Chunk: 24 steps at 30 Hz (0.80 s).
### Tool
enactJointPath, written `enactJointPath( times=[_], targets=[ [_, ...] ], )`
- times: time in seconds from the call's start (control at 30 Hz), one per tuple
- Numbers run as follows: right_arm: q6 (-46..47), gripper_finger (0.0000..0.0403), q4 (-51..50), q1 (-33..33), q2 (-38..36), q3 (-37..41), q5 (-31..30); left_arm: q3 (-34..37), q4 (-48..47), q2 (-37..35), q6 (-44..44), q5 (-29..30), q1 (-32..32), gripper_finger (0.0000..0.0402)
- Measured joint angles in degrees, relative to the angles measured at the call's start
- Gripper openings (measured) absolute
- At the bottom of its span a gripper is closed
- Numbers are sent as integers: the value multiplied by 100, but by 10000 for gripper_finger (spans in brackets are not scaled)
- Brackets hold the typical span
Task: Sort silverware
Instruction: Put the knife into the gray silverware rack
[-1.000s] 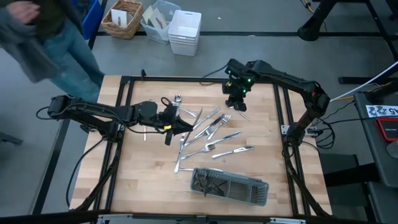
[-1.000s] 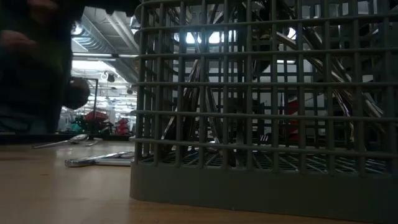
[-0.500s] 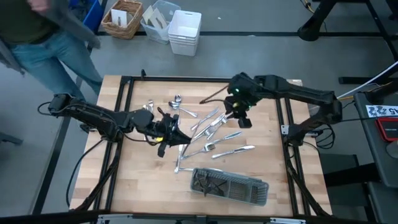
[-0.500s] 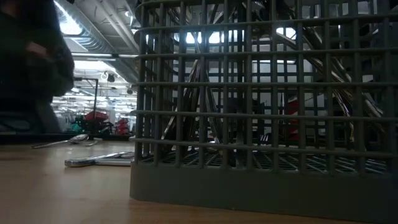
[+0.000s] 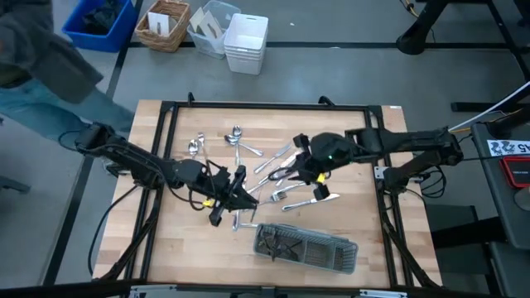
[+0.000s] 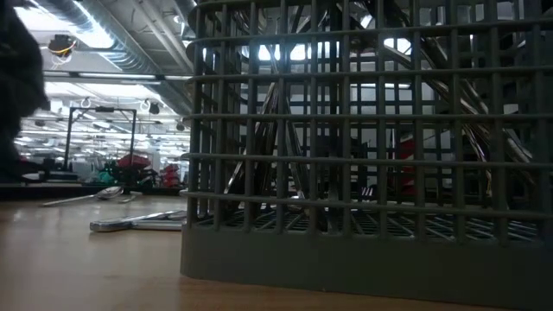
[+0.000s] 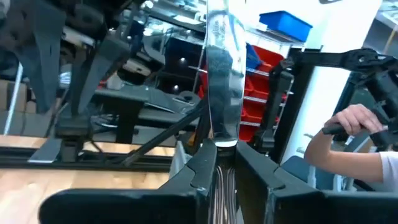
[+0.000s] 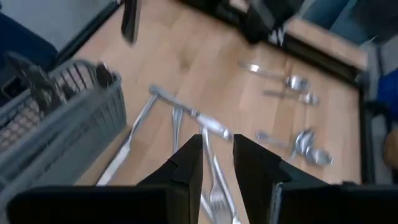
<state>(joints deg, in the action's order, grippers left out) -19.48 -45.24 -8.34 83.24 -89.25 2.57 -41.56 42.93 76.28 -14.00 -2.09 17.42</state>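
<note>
Left gripper (image 7: 225, 163) is clamped on a knife (image 7: 221, 81), upright for the tray (image 5: 306, 247); right gripper (image 8: 216, 163) is parted above the silverware (image 5: 286, 178) at frame centre.

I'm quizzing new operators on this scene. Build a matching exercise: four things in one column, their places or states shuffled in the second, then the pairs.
1 left gripper
2 right gripper
3 mesh tray
4 white bin

a off the table, on the floor
b on the table, cutlery inside
c shut on a shiny utensil
d above the loose silverware

Pairs: 1-c, 2-d, 3-b, 4-a.
</note>
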Motion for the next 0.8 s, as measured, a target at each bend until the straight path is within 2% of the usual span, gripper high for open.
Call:
enactJointPath(
  times=[0.3,0.8],
  targets=[
    [-4,92,753,-748,0,0,-755,-3,1506,734,118,-2,247,35],
    [-5,92,863,-1466,0,0,-884,-887,1612,1417,1028,-4,517,32]
  ],
)
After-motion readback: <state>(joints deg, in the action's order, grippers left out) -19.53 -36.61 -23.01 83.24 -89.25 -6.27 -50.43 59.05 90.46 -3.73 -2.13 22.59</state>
